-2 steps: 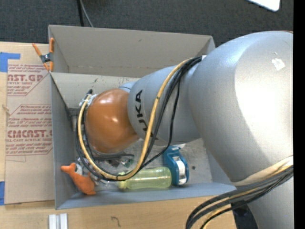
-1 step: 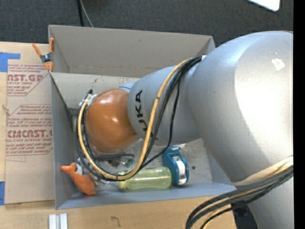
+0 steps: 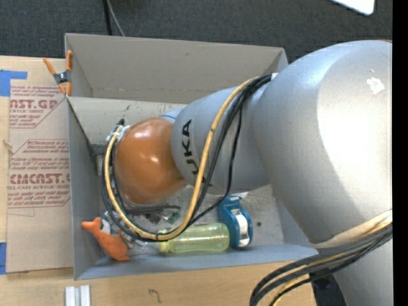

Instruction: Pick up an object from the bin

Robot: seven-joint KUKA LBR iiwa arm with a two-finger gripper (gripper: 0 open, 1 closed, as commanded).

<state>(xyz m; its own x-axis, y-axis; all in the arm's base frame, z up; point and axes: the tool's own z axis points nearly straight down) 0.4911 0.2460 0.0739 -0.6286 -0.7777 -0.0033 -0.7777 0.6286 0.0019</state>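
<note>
A dark part of my gripper shows low in the bin, just under the arm's orange cover, near the front wall. An orange carrot-shaped toy lies in the front left corner, to the gripper's left. A pale yellow-green translucent bottle lies on its side along the front wall, right below the gripper. At the bottle's right end a blue round thing with a white face leans on it. What lies directly beneath the gripper is hidden.
The big grey arm and its orange cover reach in from the right and hide most of the bin's floor. Yellow and black cables loop down from the wrist to the bottle. The bin's walls stand close at the left and front.
</note>
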